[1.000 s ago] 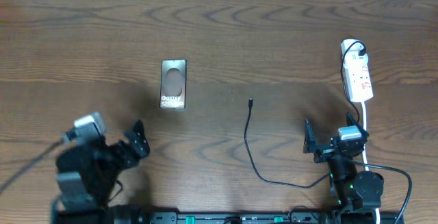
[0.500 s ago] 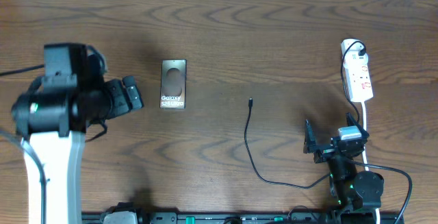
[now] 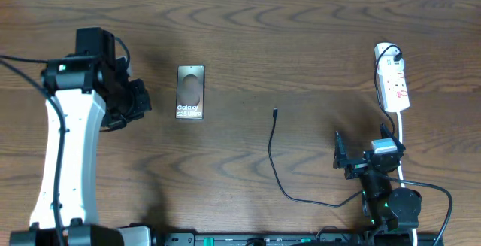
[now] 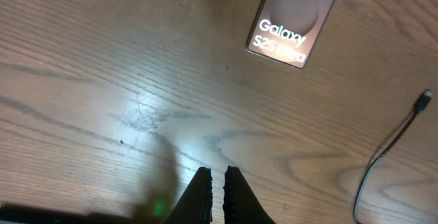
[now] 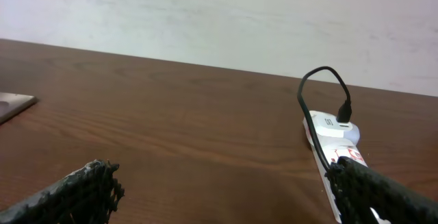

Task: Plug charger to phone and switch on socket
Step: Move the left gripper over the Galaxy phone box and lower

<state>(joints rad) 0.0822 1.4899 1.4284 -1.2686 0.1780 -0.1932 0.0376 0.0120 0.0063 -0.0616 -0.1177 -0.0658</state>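
The phone point(image 3: 190, 92) lies flat on the wooden table, its "Galaxy" face up; the left wrist view holds it at the top point(image 4: 294, 18). My left gripper point(image 3: 140, 101) hovers just left of it, jaws shut on nothing point(image 4: 219, 174). The charger point(image 3: 272, 150) is a thin black cable curving across mid-table, its plug tip point(image 3: 275, 112) lying free; it also shows at the right edge point(image 4: 391, 157). The socket point(image 3: 393, 85) lies at the far right, a black plug in its far end point(image 5: 337, 136). My right gripper point(image 3: 363, 154) stands open near the front, short of the socket point(image 5: 233, 198).
The socket's white cord point(image 3: 402, 137) runs down past my right gripper. The black cable trails on toward the right arm's base point(image 3: 391, 208). A pale wall point(image 5: 219, 18) rises behind the table's far edge.
My left arm swung up from the front left corner to just left of the phone, and its jaws went from open to shut. The right arm stayed still.
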